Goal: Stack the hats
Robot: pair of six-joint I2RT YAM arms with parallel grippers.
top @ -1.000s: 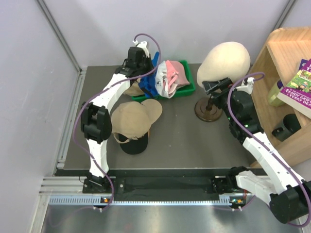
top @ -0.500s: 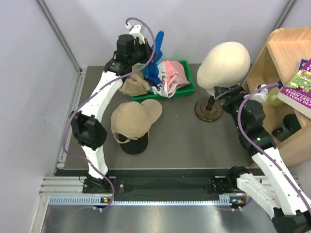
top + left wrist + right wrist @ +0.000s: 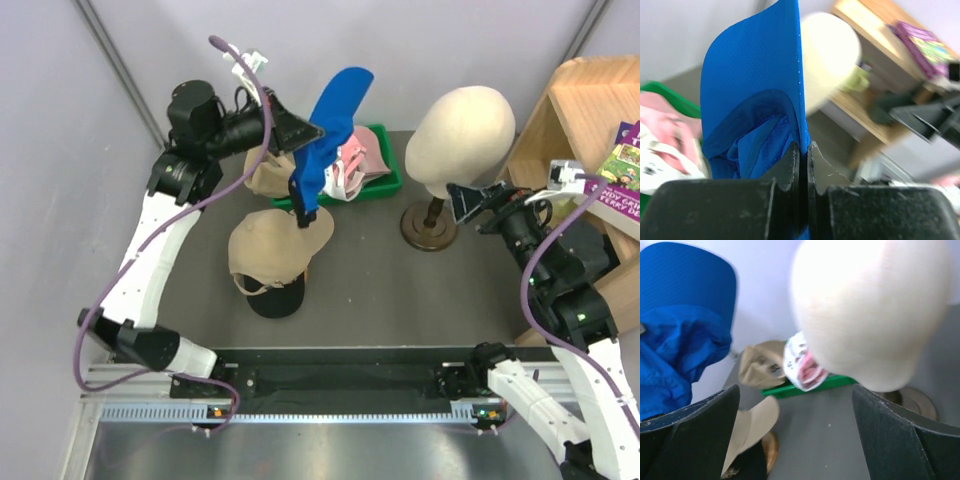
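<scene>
My left gripper point(image 3: 803, 150) pinches the blue cap point(image 3: 755, 90), which hangs in the air. My right gripper point(image 3: 795, 415) is spread wide, near the foam head point(image 3: 870, 315).

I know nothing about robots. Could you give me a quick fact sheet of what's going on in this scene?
Job: stacking caps
Left gripper: shut on the blue cap, holding it up in the air
Right gripper: open, empty, beside the mannequin head
Stack so far: tan cap on top of black cap, on the table
Waiting at the green tray: pink cap, white cap, khaki-brown cap
</scene>
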